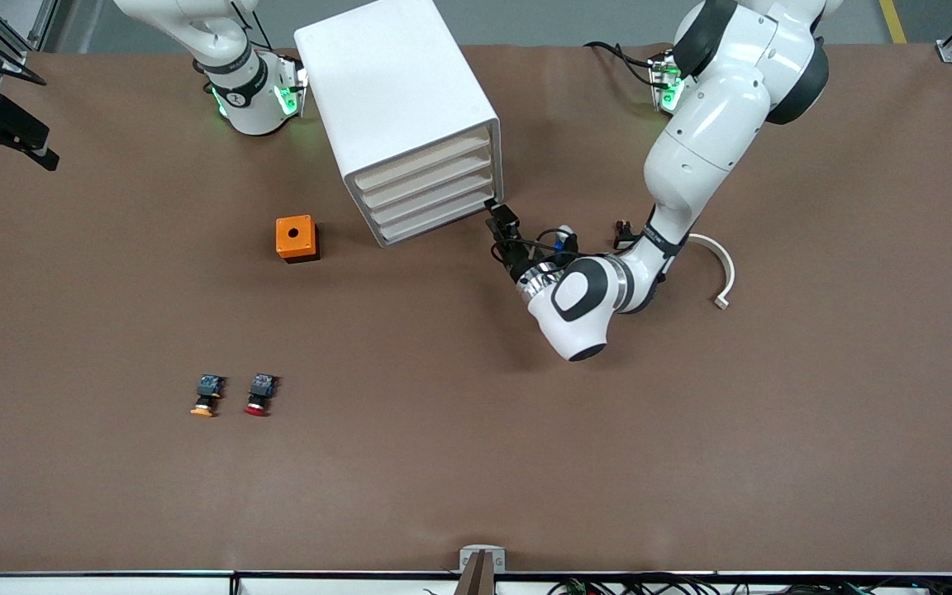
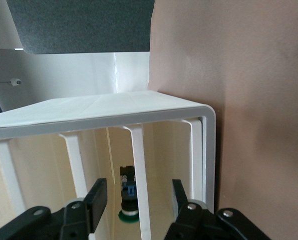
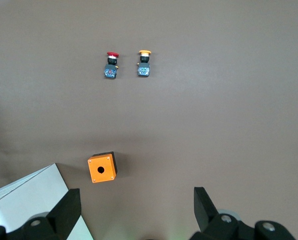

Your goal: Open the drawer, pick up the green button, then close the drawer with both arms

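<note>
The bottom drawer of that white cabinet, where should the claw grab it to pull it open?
Grip the bottom drawer by its thin front lip, coming straight at the cabinet front. The left claw is already there, fingers either side of a lip.

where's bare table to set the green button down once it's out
Bare: the wide stretch of table nearer the front camera than the left gripper. Crowded: around the cabinet, the orange box, and the red-capped button and yellow-capped button.

Smooth white plastic cabinet (image 1: pixel 397 99), matt brown table cover (image 1: pixel 691 454)
</note>
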Controlling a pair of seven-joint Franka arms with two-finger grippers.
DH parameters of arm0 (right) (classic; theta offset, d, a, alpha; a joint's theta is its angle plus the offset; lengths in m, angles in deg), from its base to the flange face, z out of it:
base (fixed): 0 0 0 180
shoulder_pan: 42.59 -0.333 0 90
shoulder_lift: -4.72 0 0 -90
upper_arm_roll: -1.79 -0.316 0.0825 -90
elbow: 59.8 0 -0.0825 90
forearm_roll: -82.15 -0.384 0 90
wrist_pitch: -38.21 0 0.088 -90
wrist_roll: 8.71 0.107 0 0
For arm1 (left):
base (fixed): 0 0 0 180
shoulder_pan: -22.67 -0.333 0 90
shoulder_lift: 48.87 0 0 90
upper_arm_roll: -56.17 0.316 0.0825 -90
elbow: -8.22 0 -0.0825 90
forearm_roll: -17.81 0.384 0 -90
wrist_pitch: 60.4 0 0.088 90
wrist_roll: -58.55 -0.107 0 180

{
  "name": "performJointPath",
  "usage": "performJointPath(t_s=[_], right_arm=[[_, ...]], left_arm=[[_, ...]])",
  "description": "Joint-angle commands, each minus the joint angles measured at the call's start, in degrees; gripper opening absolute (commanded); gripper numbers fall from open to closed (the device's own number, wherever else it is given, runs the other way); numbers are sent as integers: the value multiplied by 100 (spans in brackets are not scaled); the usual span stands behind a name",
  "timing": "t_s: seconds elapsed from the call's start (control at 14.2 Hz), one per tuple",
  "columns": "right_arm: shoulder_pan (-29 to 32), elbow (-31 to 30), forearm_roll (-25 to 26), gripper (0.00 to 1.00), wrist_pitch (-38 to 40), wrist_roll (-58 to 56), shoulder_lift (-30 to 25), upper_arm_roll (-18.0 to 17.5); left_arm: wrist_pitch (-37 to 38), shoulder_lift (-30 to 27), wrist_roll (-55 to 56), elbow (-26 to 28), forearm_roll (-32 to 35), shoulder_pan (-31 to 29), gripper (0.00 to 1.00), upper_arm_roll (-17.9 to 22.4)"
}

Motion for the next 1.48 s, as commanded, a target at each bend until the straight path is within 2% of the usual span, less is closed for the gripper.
performJointPath(t_s=[0.0, 0.35, 0.64, 0.71, 0.99, 1.13, 1.41], right_arm=[[151, 123, -19, 100, 17, 37, 41, -38], [142, 167, 121, 100, -36, -7, 691, -56], [186, 316, 174, 100, -45, -7, 1542, -38], [256, 386, 174, 100, -45, -24, 1649, -38], [221, 440, 209, 100, -1, 203, 1685, -64], [73, 413, 165, 100, 16, 1017, 1676, -91], [-358, 370, 43, 100, 175, 2382, 1650, -91]], left_arm=[[79, 41, 143, -87, -166, 192, 58, -3], [79, 76, 160, -69, -210, 473, 55, -3], [70, 111, 160, -60, -210, 684, 45, 5], [70, 129, 152, -69, -210, 728, 39, 5], [70, 164, 64, -69, -219, 790, 20, -3], [70, 164, 90, -78, -341, 764, 12, 5], [70, 208, 108, -78, -509, 703, 7, 49]])
